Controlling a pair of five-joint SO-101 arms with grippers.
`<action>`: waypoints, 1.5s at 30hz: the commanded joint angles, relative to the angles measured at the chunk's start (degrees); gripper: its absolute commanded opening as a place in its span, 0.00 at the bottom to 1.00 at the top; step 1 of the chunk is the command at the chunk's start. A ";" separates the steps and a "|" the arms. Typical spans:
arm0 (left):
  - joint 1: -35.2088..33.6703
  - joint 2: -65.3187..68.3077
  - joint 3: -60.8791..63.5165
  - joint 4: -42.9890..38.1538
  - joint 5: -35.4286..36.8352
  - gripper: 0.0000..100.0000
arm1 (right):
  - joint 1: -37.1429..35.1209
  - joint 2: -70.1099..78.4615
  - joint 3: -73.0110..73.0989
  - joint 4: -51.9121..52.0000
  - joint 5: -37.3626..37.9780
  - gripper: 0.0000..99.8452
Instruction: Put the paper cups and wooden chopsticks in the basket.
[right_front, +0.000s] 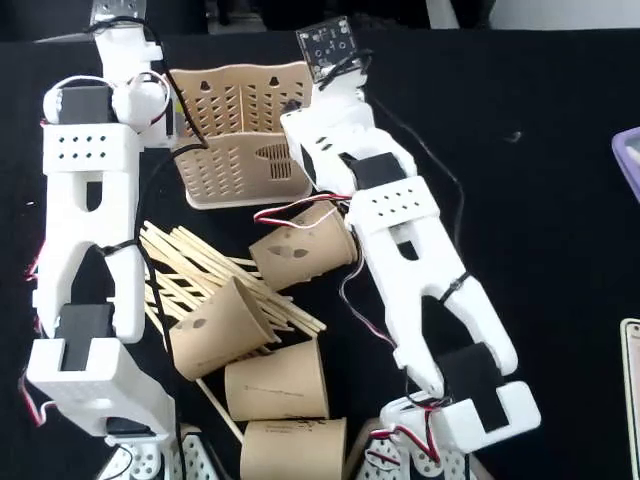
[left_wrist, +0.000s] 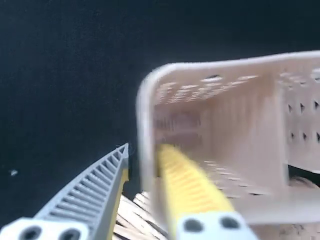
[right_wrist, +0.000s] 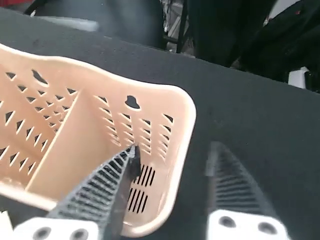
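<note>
i count 1 basket (right_front: 240, 150), 4 paper cups (right_front: 300, 250) tipped over just outside it, and wooden chopsticks (right_front: 190, 255) piled under them, too tangled to count. left gripper (left_wrist: 142, 150) is spread astride one basket wall, right gripper (right_wrist: 174, 150) spread astride the opposite corner.

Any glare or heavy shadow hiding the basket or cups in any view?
High view: cups and basket evenly lit, no glare. Left wrist view: basket's inside bright, cloth beyond dark. Right wrist view: basket evenly lit.
</note>
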 joint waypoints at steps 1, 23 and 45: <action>-0.84 -0.62 -0.31 -1.05 -0.53 0.04 | 0.79 0.22 -1.45 2.64 -0.26 0.01; 1.27 -1.23 -11.56 25.05 -0.79 0.03 | 2.46 -27.91 20.53 9.23 0.26 0.01; 1.63 -16.26 5.41 24.70 -1.05 0.03 | 5.19 -40.31 24.48 16.18 -0.18 0.01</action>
